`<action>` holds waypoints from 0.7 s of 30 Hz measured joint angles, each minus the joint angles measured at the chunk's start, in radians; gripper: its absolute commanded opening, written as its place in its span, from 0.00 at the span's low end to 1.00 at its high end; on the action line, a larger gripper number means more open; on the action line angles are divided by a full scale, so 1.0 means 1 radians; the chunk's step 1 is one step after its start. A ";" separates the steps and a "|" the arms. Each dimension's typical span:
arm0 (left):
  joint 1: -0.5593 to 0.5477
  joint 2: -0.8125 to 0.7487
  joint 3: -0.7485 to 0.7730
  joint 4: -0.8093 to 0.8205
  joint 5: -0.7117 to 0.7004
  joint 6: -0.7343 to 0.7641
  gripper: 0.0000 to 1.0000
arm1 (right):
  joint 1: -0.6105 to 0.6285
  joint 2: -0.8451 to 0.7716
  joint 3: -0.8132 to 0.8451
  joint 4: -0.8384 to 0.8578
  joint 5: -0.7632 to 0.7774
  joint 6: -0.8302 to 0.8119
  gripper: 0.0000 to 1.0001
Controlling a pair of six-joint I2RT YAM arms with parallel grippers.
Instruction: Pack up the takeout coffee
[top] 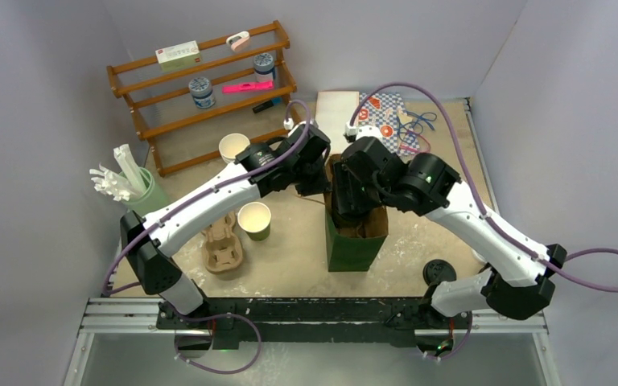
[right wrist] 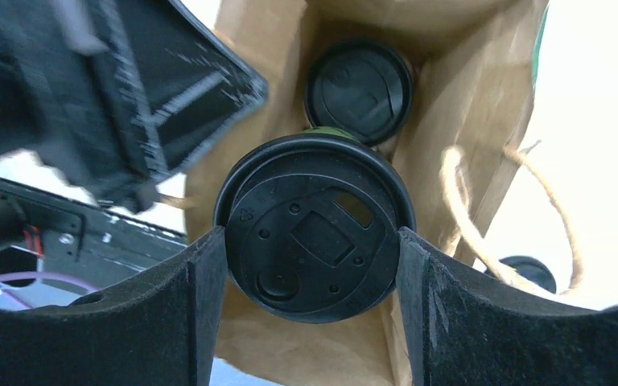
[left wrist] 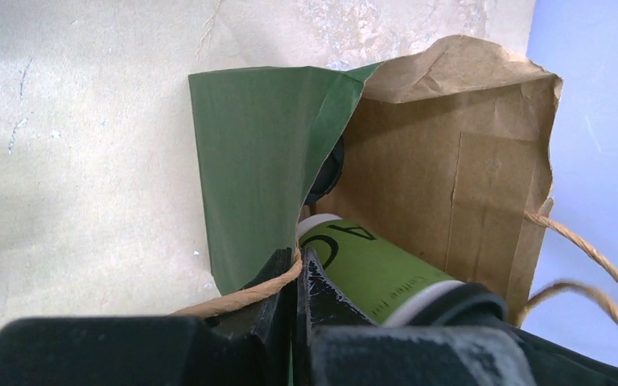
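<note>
Top external view is showing the worktop (top: 290,261) carrying a green bag (top: 354,249), standing upright at centre frame, with both arms reaching over its mouth. The left jaws are pinching shut on the bag's rim and twine handle (left wrist: 237,294), propping the mouth open. The right jaws are standing wide but gripping: a pad is pressing on each side of the black lid (right wrist: 314,241) of the coffee (left wrist: 374,272). The coffee is sitting inside the bag's mouth, at lower centre of the left wrist view. Whether it is touching the bottom I cannot tell. A second lidded cup (right wrist: 360,91) is sitting deeper in the bag, at the top of the right wrist view. The packing is looking nearly complete: lowering the coffee, releasing it and freeing the rim are what I judge to be left.
</note>
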 measured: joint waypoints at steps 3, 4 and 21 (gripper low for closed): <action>0.000 -0.010 -0.018 0.008 -0.006 -0.019 0.00 | 0.004 -0.026 -0.098 0.000 -0.005 0.024 0.00; 0.000 -0.014 -0.023 0.010 -0.008 -0.022 0.00 | 0.005 -0.039 -0.137 0.008 -0.006 0.032 0.00; -0.048 -0.224 -0.269 0.233 -0.037 0.042 0.00 | 0.006 -0.274 -0.481 0.262 0.036 -0.018 0.00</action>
